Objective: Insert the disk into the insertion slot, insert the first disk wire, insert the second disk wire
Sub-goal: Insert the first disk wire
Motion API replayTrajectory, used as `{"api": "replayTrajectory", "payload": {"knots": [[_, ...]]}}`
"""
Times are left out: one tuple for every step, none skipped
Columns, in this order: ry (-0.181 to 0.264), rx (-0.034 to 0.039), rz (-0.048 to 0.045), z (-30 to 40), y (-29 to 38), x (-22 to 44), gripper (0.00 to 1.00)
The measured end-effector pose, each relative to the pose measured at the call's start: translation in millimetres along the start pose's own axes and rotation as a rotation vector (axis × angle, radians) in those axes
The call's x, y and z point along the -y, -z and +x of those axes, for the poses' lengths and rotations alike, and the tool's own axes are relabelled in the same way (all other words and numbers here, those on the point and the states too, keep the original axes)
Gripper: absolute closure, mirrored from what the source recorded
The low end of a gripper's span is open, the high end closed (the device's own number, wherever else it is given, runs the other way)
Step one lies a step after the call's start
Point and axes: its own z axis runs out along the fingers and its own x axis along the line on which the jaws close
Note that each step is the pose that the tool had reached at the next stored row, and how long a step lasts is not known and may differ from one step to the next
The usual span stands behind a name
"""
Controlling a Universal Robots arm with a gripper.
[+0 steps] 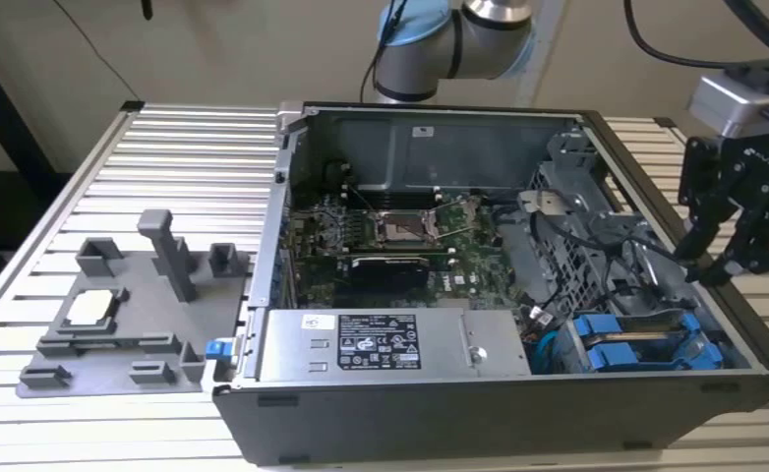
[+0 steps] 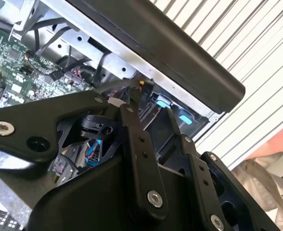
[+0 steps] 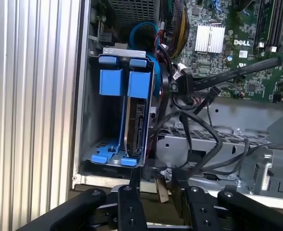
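Disk [image 3: 137, 118] sits seated in the insertion slot [image 3: 90, 120]; the pincer [image 3: 156, 186] hangs released, fingers apart, just outside it.

Slatted table [image 1: 161, 138]: computer case [image 1: 490, 413], grey fixture [image 1: 109, 354].

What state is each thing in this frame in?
computer case: open, side panel off.
disk: set upright in the insertion slot.
black wires: lying loose beside the insertion slot; cannot tell whether they are plugged in.
gripper: poised over the computer case's rim near the insertion slot.
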Motion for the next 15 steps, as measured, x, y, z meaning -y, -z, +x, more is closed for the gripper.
{"api": "replayTrajectory", "payload": {"knots": [[0.0,-0.0014,-0.0001,-1.3,-0.3,0.8,0.6],[0.001,-0.0028,-0.0003,-2.5,-0.5,1.5,0.6],[0.001,-0.0039,-0.0005,-3.5,-0.7,2.2,0.6],[0.002,-0.0054,-0.0009,-4.3,-0.9,3.0,0.6],[0.002,-0.0074,-0.0014,-5.0,-1.1,3.6,0.6],[0.003,-0.0097,-0.002,-5.8,-1.3,4.3,0.6],[0.004,-0.012,-0.0027,-6.4,-1.6,4.9,0.6],[0.005,-0.0148,-0.0034,-7.1,-1.9,5.5,0.6],[0.005,-0.018,-0.0042,-7.6,-2.1,6.0,0.6],[0.006,-0.0208,-0.0051,-8.1,-2.5,6.6,0.6],[0.007,-0.0231,-0.0065,-8.4,-3.0,7.4,0.6],[0.008,-0.0256,-0.008,-8.6,-3.3,8.2,0.6],[0.01,-0.0275,-0.0094,-8.7,-3.6,9.1,0.6],[0.011,-0.0292,-0.0111,-8.7,-3.9,9.9,0.6],[0.014,-0.0299,-0.0124,-8.7,-4.2,10.6,0.6]]}}
